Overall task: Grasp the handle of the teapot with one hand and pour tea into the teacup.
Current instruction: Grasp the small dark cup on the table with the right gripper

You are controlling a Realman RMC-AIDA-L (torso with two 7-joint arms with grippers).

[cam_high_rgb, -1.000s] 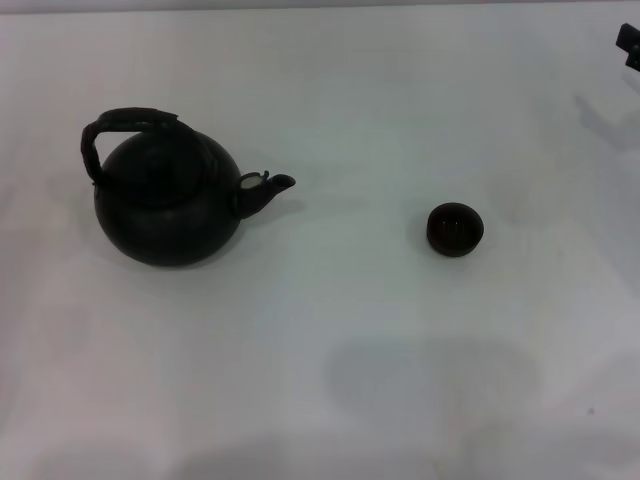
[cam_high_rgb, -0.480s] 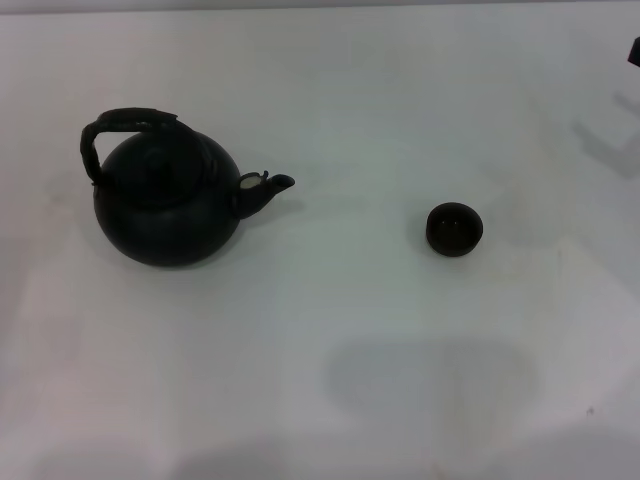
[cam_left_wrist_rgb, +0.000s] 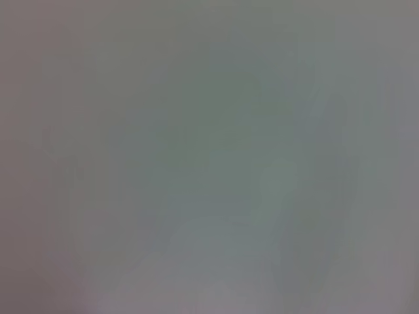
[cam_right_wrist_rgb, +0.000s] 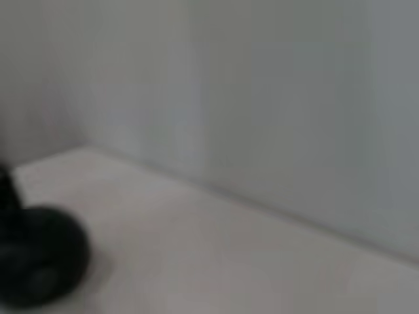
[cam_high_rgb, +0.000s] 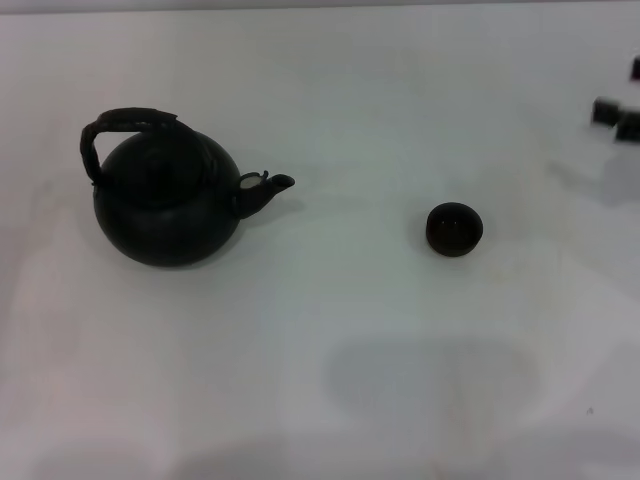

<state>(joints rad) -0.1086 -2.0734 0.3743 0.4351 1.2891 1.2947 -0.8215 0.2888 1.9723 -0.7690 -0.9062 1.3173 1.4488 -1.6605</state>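
Note:
The black teapot (cam_high_rgb: 168, 205) stands on the left of the white table, its spout (cam_high_rgb: 270, 186) pointing right toward the teacup (cam_high_rgb: 454, 228). The rough arched handle (cam_high_rgb: 120, 128) loops over its top, leaning to the left. The tiny black teacup sits alone to the right of centre. My right gripper (cam_high_rgb: 616, 118) shows only as dark fingertips at the far right edge, beyond and to the right of the teacup, open and holding nothing. A dark round blur (cam_right_wrist_rgb: 36, 261) lies low in the right wrist view; I cannot tell which object it is. My left gripper is out of view.
The white table (cam_high_rgb: 330, 330) runs to a pale back edge at the top of the head view. A faint grey shadow patch (cam_high_rgb: 430, 375) lies on the near middle of the table. The left wrist view is a blank grey blur.
The right gripper's dark tips have come further into view at the right edge, lower and more to the left. Teapot and teacup have not moved.

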